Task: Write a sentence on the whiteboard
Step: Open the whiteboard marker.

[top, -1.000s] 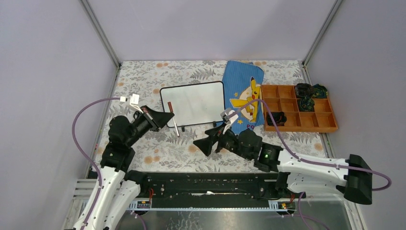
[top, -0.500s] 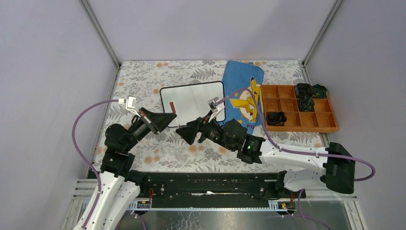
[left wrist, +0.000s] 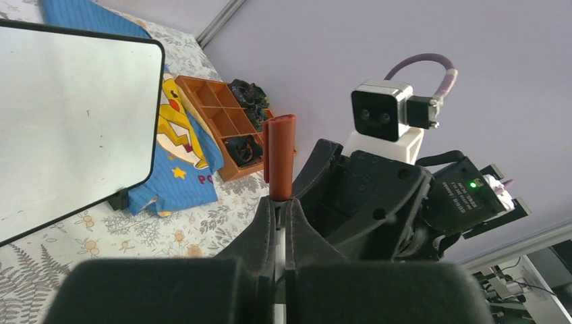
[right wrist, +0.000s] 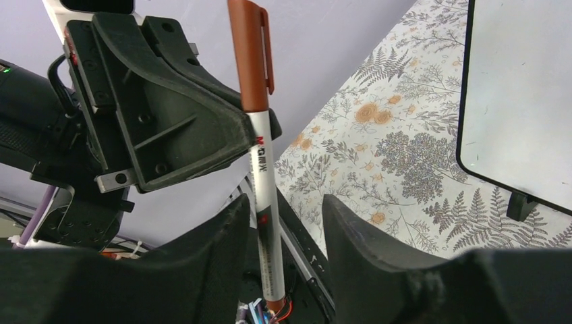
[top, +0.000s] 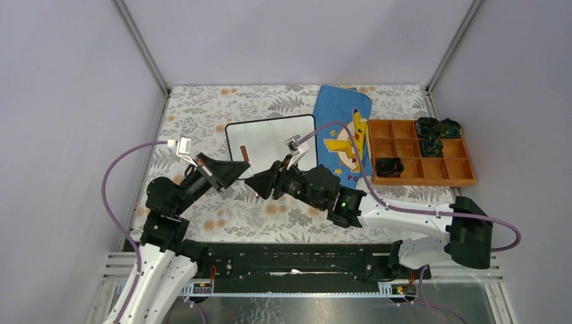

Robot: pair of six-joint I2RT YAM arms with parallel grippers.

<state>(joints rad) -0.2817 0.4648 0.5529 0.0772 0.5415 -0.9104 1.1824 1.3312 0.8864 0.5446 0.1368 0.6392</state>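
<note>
The whiteboard (top: 271, 143) lies blank on the floral cloth; it also shows in the left wrist view (left wrist: 67, 121) and the right wrist view (right wrist: 519, 88). My left gripper (top: 241, 166) (left wrist: 280, 202) is shut on a marker (top: 246, 156) with a white barrel and brown cap (left wrist: 279, 158), held above the cloth in front of the board. My right gripper (top: 251, 182) (right wrist: 283, 206) is open. Its fingers stand either side of the marker's barrel (right wrist: 264, 202), which is close to one finger with a gap to the other.
A blue Pikachu pouch (top: 347, 135) lies right of the board. An orange compartment tray (top: 418, 162) with dark items stands at the far right. The two grippers are tip to tip in front of the board's near edge.
My right arm has swung left to the left gripper, and its open fingers now straddle the marker. The left gripper has shifted slightly, still holding the marker.
</note>
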